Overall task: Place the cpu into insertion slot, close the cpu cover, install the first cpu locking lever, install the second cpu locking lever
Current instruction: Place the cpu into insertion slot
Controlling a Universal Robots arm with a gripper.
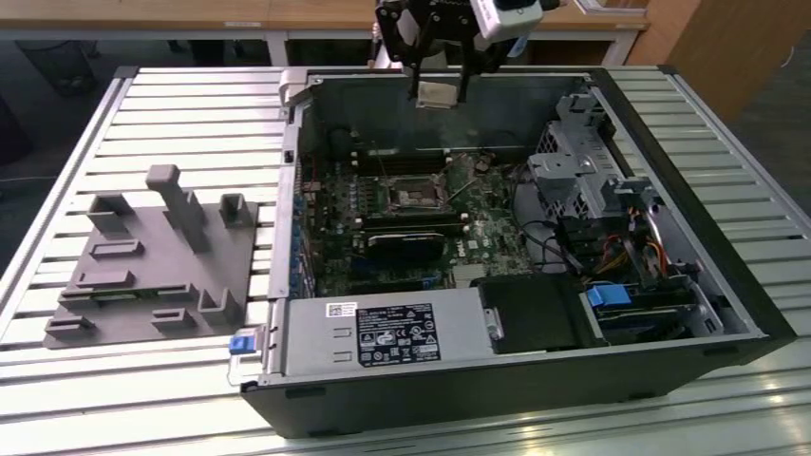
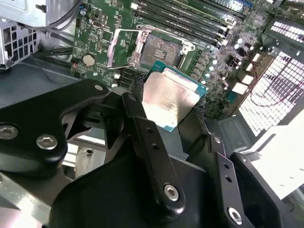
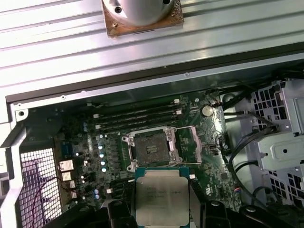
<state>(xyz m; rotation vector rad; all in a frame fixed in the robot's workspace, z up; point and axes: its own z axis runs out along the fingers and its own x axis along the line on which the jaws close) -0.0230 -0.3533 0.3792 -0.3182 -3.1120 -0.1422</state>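
Silver cpu (image 2: 171,97) is hanging clamped in my gripper (image 2: 167,105) over the far side of the case (image 1: 507,389); insertion slot (image 2: 164,50) is lying empty, cpu cover (image 2: 138,47) open.

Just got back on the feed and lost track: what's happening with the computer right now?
The arm's pincer is shut on the cpu, holding it by its edges above the open computer case. It hangs over the motherboard, not yet in the insertion slot, which sits empty. The cpu cover is flipped open beside the slot, so nothing is seated.
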